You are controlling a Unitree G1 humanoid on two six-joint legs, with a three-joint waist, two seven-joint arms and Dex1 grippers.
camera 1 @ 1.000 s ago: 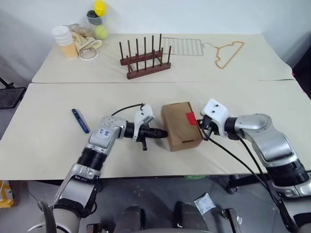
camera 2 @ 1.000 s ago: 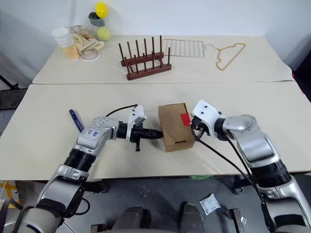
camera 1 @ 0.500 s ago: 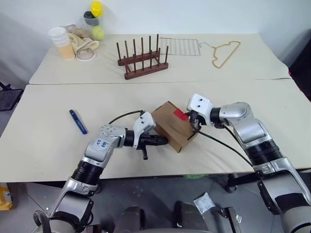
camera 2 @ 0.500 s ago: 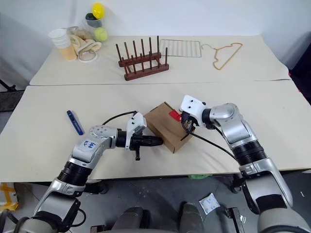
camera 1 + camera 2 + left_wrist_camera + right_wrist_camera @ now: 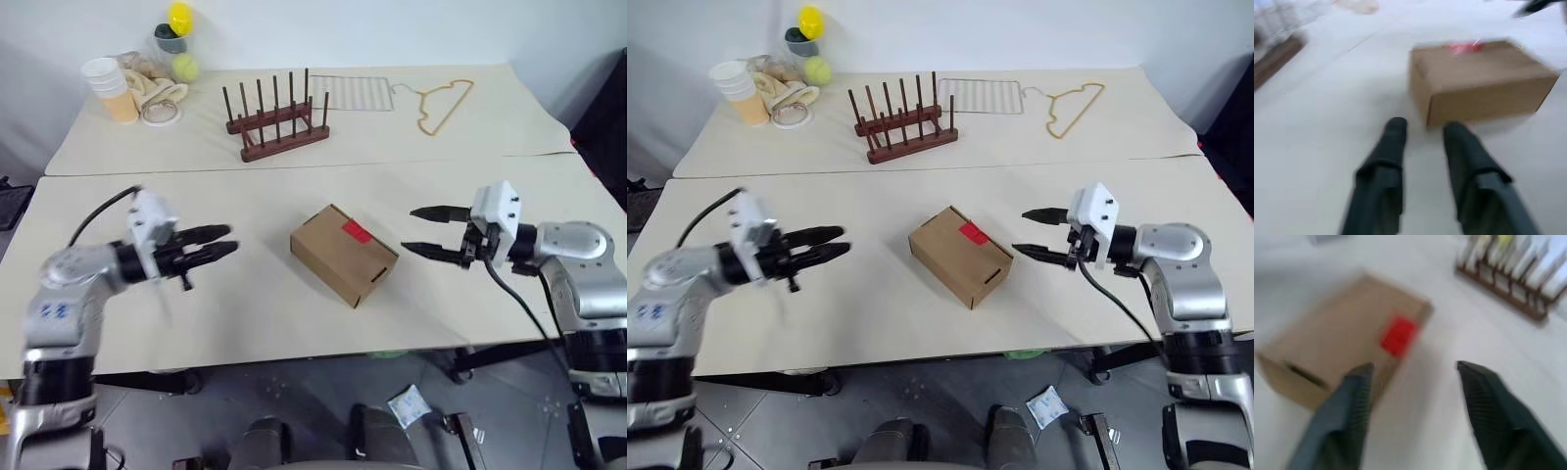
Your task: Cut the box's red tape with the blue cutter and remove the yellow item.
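The brown box (image 5: 343,253) lies turned at an angle in the middle of the near table, with the red tape (image 5: 356,231) across its top and a slot in its near side. My left gripper (image 5: 221,242) hovers well to the box's left, pointing at it, open and empty. To the right, my right gripper (image 5: 411,229) also points at the box with its jaws wide open and empty. The left wrist view has the box (image 5: 1484,83) ahead of the fingers (image 5: 1383,166). In the right wrist view the red tape (image 5: 1398,335) lies ahead. The blue cutter and the yellow item are out of view.
On the far table stand a wooden peg rack (image 5: 277,122), a wire rack (image 5: 353,93), a hanger (image 5: 441,103), stacked cups (image 5: 106,88), a tennis ball (image 5: 182,67) and a smooth yellow ball (image 5: 180,18). A seam separates the two tables.
Both grippers were shut against the box's sides; they have drawn away and opened. The left arm swung far to the left. The box stays turned at an angle. The camera view shifted.
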